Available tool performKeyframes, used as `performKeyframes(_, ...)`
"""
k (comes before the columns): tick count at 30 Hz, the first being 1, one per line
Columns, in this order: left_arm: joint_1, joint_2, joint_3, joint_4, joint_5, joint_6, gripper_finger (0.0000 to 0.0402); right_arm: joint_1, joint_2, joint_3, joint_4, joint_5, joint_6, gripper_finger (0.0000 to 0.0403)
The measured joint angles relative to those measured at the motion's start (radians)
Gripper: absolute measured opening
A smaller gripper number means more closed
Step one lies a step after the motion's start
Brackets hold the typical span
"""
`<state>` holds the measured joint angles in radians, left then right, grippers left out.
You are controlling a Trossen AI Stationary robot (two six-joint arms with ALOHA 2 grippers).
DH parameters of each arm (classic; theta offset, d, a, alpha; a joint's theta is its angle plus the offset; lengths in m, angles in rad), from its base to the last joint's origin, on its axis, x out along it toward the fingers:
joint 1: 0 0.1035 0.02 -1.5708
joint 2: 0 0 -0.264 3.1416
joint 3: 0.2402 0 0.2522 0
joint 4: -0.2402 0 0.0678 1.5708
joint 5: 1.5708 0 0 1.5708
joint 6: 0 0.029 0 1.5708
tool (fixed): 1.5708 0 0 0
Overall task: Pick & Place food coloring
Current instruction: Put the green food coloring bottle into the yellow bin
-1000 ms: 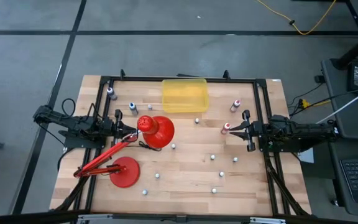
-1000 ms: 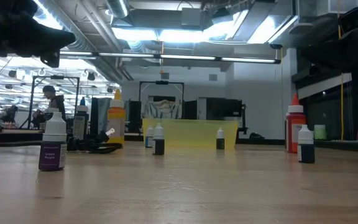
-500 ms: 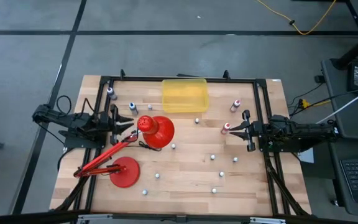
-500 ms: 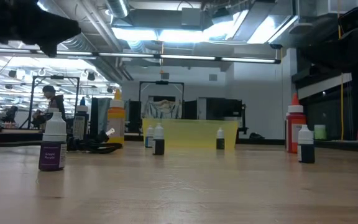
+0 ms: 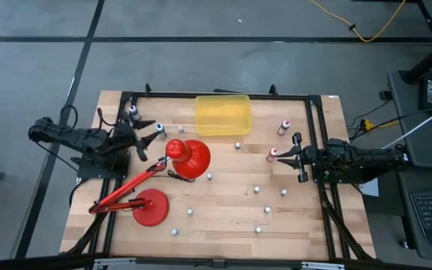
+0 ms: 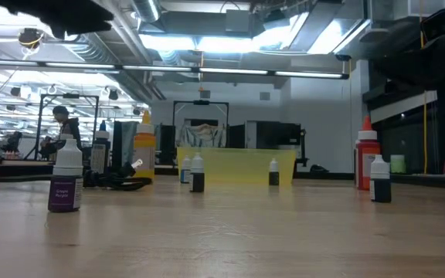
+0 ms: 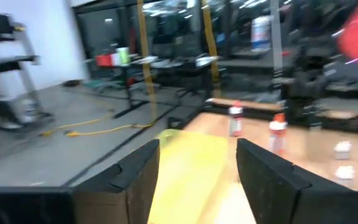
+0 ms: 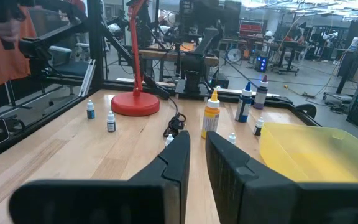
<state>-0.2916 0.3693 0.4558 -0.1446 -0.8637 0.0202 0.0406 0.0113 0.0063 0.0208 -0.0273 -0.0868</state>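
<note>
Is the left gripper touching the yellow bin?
Apart. The high view shows the left gripper open near the table's left edge, bare wood separating it from the yellow bin.

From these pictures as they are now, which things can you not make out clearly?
- Label colours of the small bottles on the table: too small in the high view.
- Left gripper: the low view shows only a dark shape at the top edge.
- Contents of the yellow bin: hidden by its cloudy wall in the low view.
</note>
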Motion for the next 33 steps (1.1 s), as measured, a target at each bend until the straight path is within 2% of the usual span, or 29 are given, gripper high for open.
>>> performKeyframes(4,0.001,0.108,0.096,-0.065,-0.092,0.004,0.0236,0.0,0.0,0.0,0.0,0.0,0.0,0.0056)
performKeyframes(8,0.042,0.219,0.206,-0.15,-0.085,-0.03,0.0258,0.0,0.0,0.0,0.0,0.0,0.0,0.0056)
performKeyframes(12,0.132,0.336,0.304,-0.25,-0.068,-0.11,0.0274,0.0,0.0,0.0,0.0,0.0,0.0,0.0056)
performKeyframes(18,0.333,0.493,0.396,-0.392,0.15,-0.248,0.0278,0.0,0.0,0.0,0.0,0.0,0.0,0.0056)
performKeyframes(23,0.462,0.603,0.414,-0.443,0.317,-0.262,0.0279,0.0,0.0,0.0,0.0,0.0,0.0,0.0056)
performKeyframes(29,0.564,0.704,0.415,-0.466,0.424,-0.262,0.0279,0.0,0.0,0.0,0.0,0.0,0.0,0.0056)
performKeyframes(33,0.617,0.75,0.415,-0.471,0.448,-0.308,0.0279,0.0,0.0,0.0,0.0,0.0,0.0,0.0056)
